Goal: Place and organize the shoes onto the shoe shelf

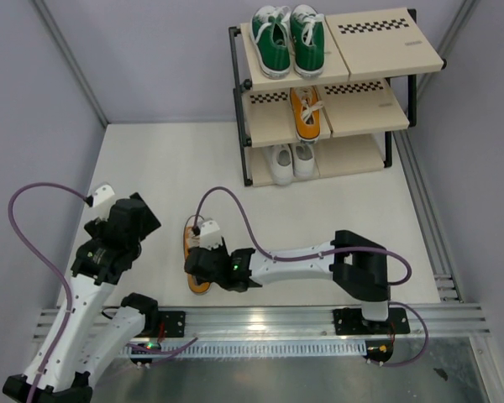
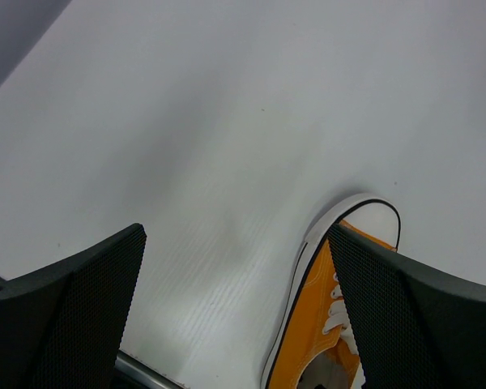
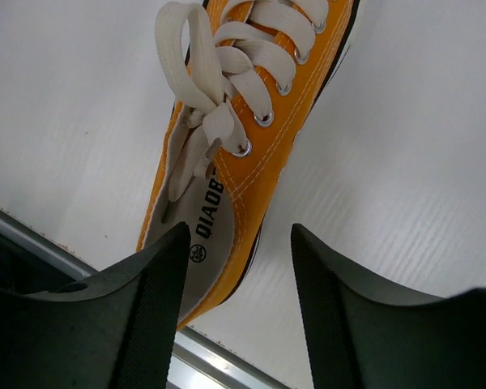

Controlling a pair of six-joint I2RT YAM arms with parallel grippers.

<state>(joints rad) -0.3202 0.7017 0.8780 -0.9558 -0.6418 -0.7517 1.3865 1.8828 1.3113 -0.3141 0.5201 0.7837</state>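
An orange sneaker (image 1: 195, 252) with white laces lies on the table near the front edge. It also shows in the right wrist view (image 3: 251, 138) and the left wrist view (image 2: 328, 312). My right gripper (image 1: 200, 262) is open, directly over the shoe's heel, one finger inside the opening and the other outside its side wall. My left gripper (image 1: 122, 235) is open and empty, to the left of the shoe. The shoe shelf (image 1: 386, 50) at the back holds the green pair (image 1: 290, 38) on top, one orange sneaker (image 1: 308, 113) on the middle tier, the white pair (image 1: 290, 161) at the bottom.
A metal rail (image 1: 260, 319) runs along the table's front edge, just behind the shoe's heel. Grey walls stand left and right. The right halves of the shelf boards are bare.
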